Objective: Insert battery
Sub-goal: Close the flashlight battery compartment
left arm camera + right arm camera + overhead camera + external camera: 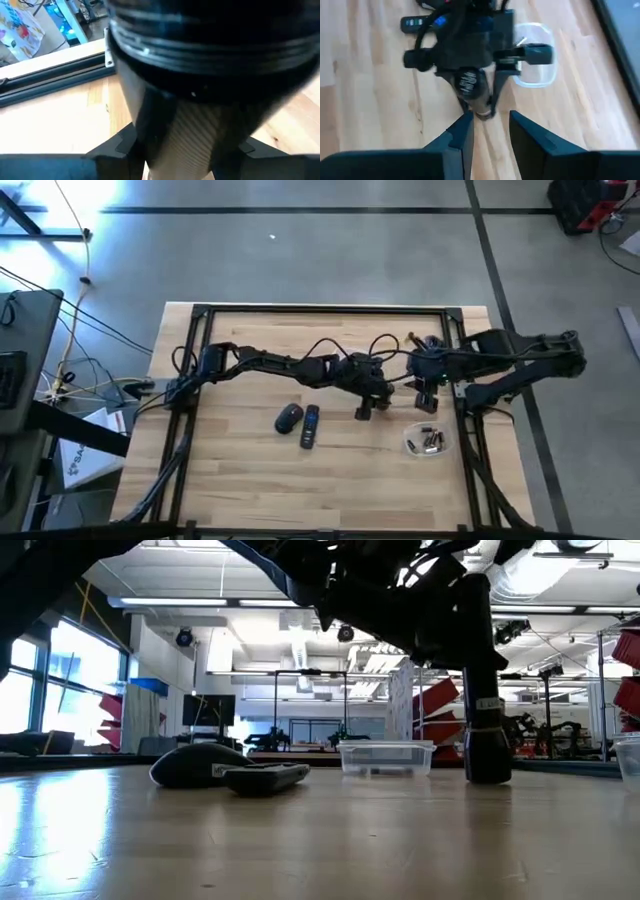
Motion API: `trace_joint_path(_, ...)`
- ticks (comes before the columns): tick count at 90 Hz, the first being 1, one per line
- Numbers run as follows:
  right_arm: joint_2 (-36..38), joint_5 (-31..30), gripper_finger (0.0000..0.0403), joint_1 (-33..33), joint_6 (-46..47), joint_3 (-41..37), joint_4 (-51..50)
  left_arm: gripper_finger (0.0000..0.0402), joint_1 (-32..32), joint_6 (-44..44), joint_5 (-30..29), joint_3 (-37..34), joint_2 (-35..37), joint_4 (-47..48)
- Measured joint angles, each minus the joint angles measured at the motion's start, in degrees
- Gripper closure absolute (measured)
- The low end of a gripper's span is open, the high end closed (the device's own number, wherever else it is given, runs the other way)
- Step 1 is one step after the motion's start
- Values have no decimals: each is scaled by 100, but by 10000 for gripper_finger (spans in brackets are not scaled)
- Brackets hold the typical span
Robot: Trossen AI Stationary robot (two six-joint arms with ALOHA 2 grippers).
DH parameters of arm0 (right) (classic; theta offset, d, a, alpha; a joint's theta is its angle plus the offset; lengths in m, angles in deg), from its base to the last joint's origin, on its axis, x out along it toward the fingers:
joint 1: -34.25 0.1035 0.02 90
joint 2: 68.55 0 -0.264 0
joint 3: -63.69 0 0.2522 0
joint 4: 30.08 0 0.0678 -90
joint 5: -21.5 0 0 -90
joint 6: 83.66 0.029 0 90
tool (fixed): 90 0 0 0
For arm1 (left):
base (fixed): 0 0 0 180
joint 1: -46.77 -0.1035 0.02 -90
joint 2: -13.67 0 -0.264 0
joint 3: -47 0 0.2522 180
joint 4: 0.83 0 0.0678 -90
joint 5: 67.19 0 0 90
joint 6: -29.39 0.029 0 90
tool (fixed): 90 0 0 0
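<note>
A black flashlight (488,730) stands upright on the wooden table, right of centre, with my left gripper (365,408) shut on it. In the right wrist view the flashlight (470,85) shows from above. My right gripper (490,135) hovers open just above and to the right of it (428,402), with nothing between its fingers. Small batteries lie in a clear shallow container (425,442) near the right gripper. My left gripper pinches the flashlight's ribbed body (192,140), below its wide head, between its two fingers (117,147). The fingers lie across the flashlight and come slanting down from the table's left side. The flashlight stands upright, and its lower end (488,776) seems to be on the table.
A black mouse (288,417) and a black remote (310,426) lie side by side left of the flashlight. A black frame (320,308) runs around the table top. Bare wood lies toward the near edge.
</note>
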Motion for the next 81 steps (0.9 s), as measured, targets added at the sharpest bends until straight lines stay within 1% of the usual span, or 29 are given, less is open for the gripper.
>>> trace_joint_path(13,40,-44,313,0,-101,-2,-99,255,15,-27,8,-7,0,-11)
trace_joint_path(25,40,-44,313,0,-103,-2,-86,255,15,-152,-9,-172,0,-320)
trace_joint_path(49,42,-44,313,0,-78,0,-29,255,11,-358,-202,-254,-17,-674)
trace_joint_path(69,44,-46,313,0,153,4,41,237,6,-621,-227,-251,-186,-1057)
trace_joint_path(81,47,-42,313,2,159,4,53,232,0,-664,-302,-260,-238,-998)
